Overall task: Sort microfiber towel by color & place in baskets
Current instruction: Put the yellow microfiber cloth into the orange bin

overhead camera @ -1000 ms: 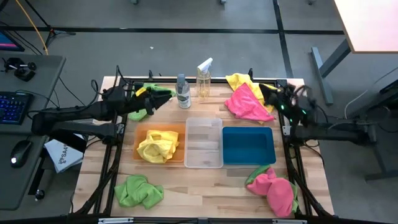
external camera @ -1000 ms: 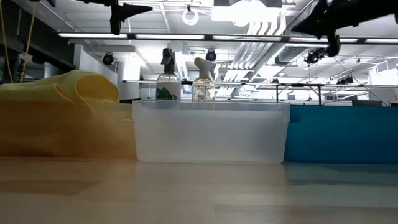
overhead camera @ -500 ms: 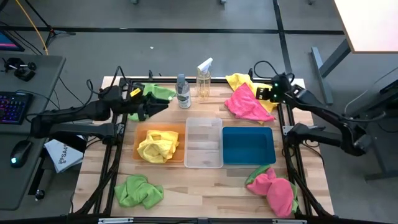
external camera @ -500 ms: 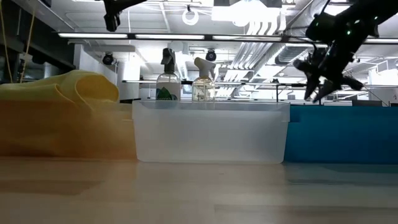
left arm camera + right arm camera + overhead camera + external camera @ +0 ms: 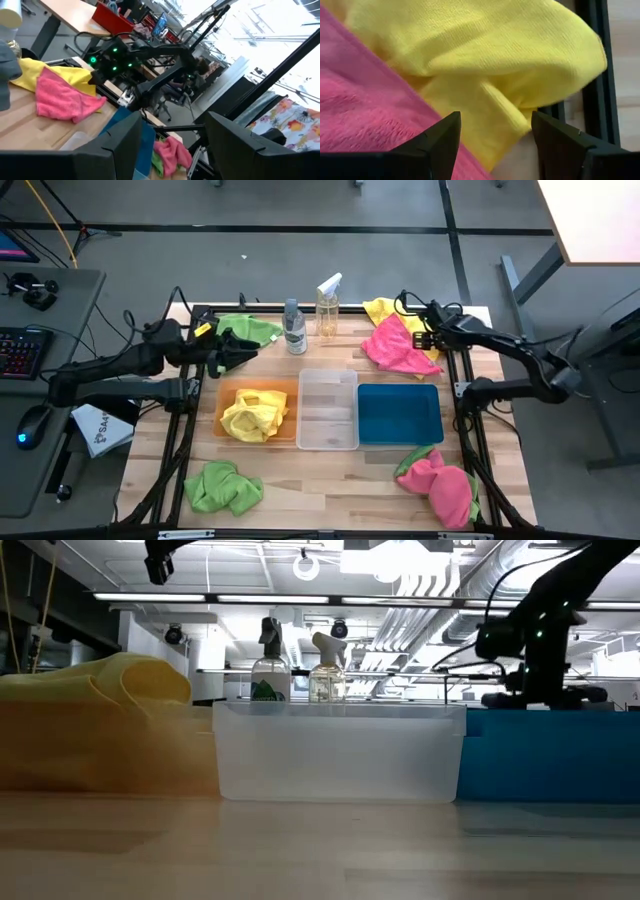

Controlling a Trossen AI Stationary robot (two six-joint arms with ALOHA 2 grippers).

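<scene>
My right gripper (image 5: 424, 338) is open and points down over the far-right heap: a yellow towel (image 5: 385, 311) with a pink towel (image 5: 396, 347) lying on it. In the right wrist view its fingers (image 5: 495, 135) stand just over the yellow towel (image 5: 485, 60), beside the pink one (image 5: 365, 115); I cannot tell if they touch. My left gripper (image 5: 238, 352) is open and empty, high above the far left, near a green towel (image 5: 246, 330). The orange bin (image 5: 222, 418) holds a yellow towel (image 5: 255, 412). The clear bin (image 5: 328, 410) and the teal bin (image 5: 400, 415) show no towel.
Two spray bottles (image 5: 294, 328) (image 5: 328, 305) stand at the far middle, behind the bins. A green towel (image 5: 225, 487) lies at the near left. A pink towel over some green cloth (image 5: 440, 485) lies at the near right. A black frame rail (image 5: 597, 75) runs by the yellow towel.
My right gripper has tipped to point down and come down over the yellow and pink towels at the far right. My left gripper has drawn back toward the table's left edge, so more of the far green towel shows.
</scene>
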